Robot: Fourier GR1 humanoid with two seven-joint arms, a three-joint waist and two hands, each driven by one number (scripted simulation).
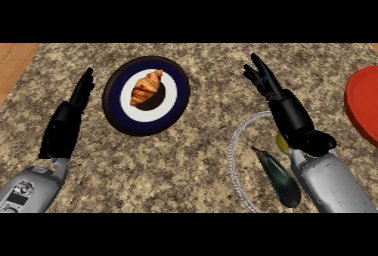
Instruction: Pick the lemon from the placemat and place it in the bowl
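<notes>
Nearest, right hand [264,80] with straight open fingers hovers at 12 o'clock of the placemat [235,150]; the lemon [282,142] peeks beside its wrist: light, stiff, smooth, probably slippery, so grasp around its middle

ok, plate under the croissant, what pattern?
Plate: dark navy rim, white ring, dark centre. Head view.

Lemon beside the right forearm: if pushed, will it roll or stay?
Only a rounded yellow part of the lemon shows behind the right hand, so it would probably roll if nudged. The placemat looks flat, so little would stop it. The dark green vegetable beside it might block it.
</notes>
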